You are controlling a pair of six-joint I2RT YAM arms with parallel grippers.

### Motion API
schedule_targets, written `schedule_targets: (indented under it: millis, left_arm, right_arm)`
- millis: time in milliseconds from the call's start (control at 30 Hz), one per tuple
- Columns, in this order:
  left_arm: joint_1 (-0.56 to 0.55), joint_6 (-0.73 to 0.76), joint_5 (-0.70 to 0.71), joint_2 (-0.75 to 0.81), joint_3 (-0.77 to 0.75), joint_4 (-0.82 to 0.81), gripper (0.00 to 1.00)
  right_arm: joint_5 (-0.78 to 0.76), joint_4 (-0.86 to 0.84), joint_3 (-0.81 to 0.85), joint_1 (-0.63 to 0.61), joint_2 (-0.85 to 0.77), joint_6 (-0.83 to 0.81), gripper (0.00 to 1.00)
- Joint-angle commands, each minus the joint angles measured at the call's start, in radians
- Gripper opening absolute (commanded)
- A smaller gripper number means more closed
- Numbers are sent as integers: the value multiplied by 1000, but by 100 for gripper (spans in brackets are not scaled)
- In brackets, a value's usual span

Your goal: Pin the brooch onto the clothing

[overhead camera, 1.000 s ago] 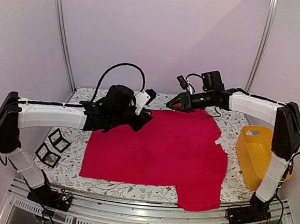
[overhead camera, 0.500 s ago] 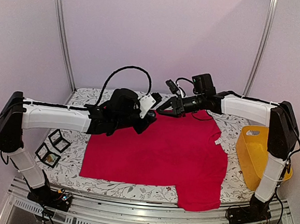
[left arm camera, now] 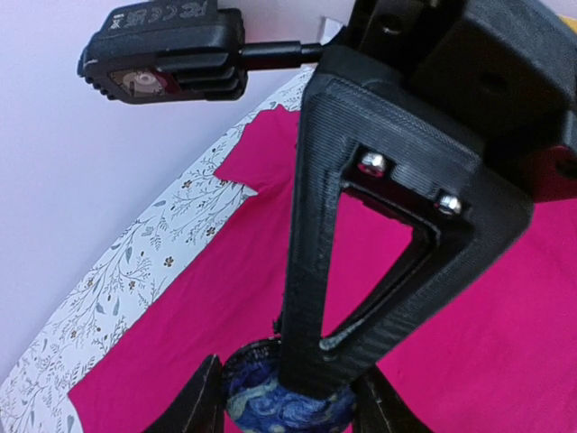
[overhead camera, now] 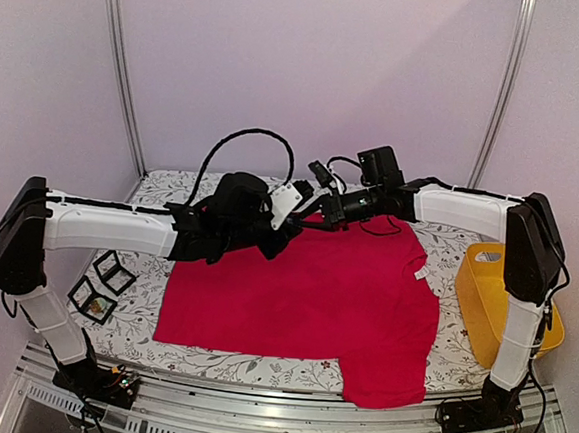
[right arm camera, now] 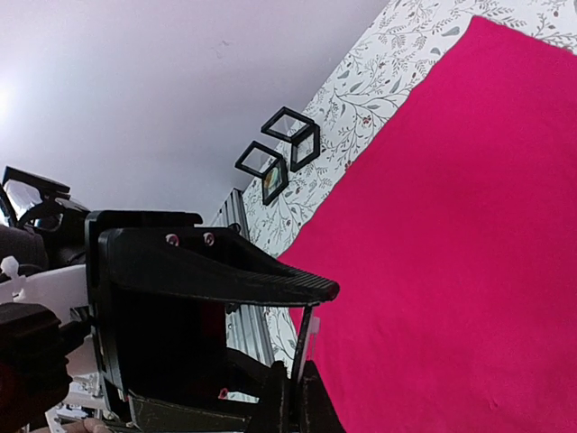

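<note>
Brooch (left arm camera: 257, 410) is gripped steady by the left pincer (left arm camera: 290, 401) at twelve o'clock over the shirt (overhead camera: 314, 289). Right pincer (right arm camera: 290, 397), closed tight, probably works its pin.

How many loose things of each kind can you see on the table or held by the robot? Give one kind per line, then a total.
red T-shirt: 1
blue brooch: 1
yellow bin: 1
black-framed boxes: 2
Total: 5
</note>
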State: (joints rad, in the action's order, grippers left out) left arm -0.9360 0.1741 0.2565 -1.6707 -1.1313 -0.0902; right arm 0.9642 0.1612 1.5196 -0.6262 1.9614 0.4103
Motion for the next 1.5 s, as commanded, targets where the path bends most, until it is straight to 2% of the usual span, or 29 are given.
schedule_targets:
  millis: [0,100,200,233,333,433,533,600,633,667,767,833,867,933,1033,1200,1333,1467]
  left_arm:
    - [-16,9,11,-8,-22,-25,32]
    - [-15,5,17,0,-23,-25,35]
    - [-14,-35,-3,20,-52,23,66]
    - [-13,-49,-14,31,-57,44,73]
    - [3,-96,-101,82,-56,75,81]
    - [47,-161,-276,128,-59,122,82]
    - [91,-235,-397,150,-68,142,80]
    - [127,-282,-454,158,-78,141,77]
    - [142,-308,-483,157,-87,141,74]
    - [158,-334,-506,152,-99,141,72]
    - [190,-392,-568,117,-173,172,67]
    - [203,-428,-622,87,-216,194,66]
    - [205,-438,-654,77,-233,196,66]
    - [206,-447,-724,59,-258,193,70]
    - [205,-465,-809,43,-275,170,74]
    - [206,-491,-892,23,-285,141,75]
    - [202,-514,-953,1,-289,118,69]
    - [202,-501,-995,-14,-306,139,57]
  right_arm:
    - [14,13,34,-9,23,-9,0]
    - [0,37,44,-8,15,-27,0]
    - [-97,133,73,15,5,-110,0]
    - [-153,162,68,30,-9,-149,0]
    - [-418,129,-17,50,-100,-278,0]
    - [-664,-61,-213,14,-258,-534,0]
    - [-810,-438,-503,-41,-413,-914,0]
    - [-760,-724,-704,-47,-528,-1144,0]
    - [-716,-849,-789,-50,-571,-1324,0]
    - [-676,-926,-862,-52,-602,-1435,0]
    - [-687,-1059,-913,-76,-608,-1805,0]
    - [-731,-1172,-929,-98,-589,-1951,0]
    - [-751,-1204,-933,-110,-582,-2057,0]
    - [-779,-1201,-911,-132,-570,-2165,0]
    - [-768,-1173,-889,-148,-581,-2245,0]
    - [-760,-1086,-852,-171,-594,-2364,0]
    - [-744,-1017,-835,-185,-595,-2429,0]
    - [-713,-997,-831,-200,-600,-2440,0]
